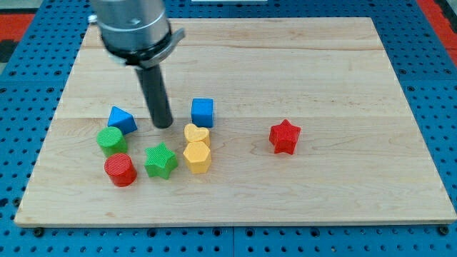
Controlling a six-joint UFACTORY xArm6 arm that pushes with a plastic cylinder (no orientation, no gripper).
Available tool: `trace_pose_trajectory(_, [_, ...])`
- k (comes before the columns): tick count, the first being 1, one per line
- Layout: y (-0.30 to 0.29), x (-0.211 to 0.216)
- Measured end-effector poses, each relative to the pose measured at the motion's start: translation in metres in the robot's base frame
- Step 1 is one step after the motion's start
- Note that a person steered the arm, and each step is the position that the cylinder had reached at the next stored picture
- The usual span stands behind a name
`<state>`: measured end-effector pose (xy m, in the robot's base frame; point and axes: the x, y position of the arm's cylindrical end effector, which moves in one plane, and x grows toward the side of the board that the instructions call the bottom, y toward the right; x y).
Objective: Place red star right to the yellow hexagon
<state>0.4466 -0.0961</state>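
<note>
The red star (285,136) lies alone on the wooden board, right of centre. The yellow hexagon (197,156) sits well to its left, touching a yellow heart (196,134) just above it. My tip (163,125) rests on the board left of the yellow heart, between the blue triangle (122,119) and the blue cube (203,111). The tip is far left of the red star and touches no block that I can see.
A green cylinder (111,140), a red cylinder (120,170) and a green star (161,160) cluster left of the yellow hexagon. The board (357,207) lies on a blue pegboard surface.
</note>
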Motion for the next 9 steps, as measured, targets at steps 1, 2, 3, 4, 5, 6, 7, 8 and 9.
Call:
trace_pose_trajectory(1, [0.001, -0.033])
trace_pose_trajectory(2, [0.049, -0.049])
trace_pose_trajectory(3, [0.081, -0.008])
trace_pose_trajectory(4, [0.094, -0.018])
trace_pose_trajectory(5, [0.197, -0.018])
trace_pose_trajectory(6, [0.254, 0.006])
trace_pose_trajectory(7, [0.245, 0.030])
trace_pose_trajectory(8, [0.176, 0.035])
trace_pose_trajectory(9, [0.141, 0.048])
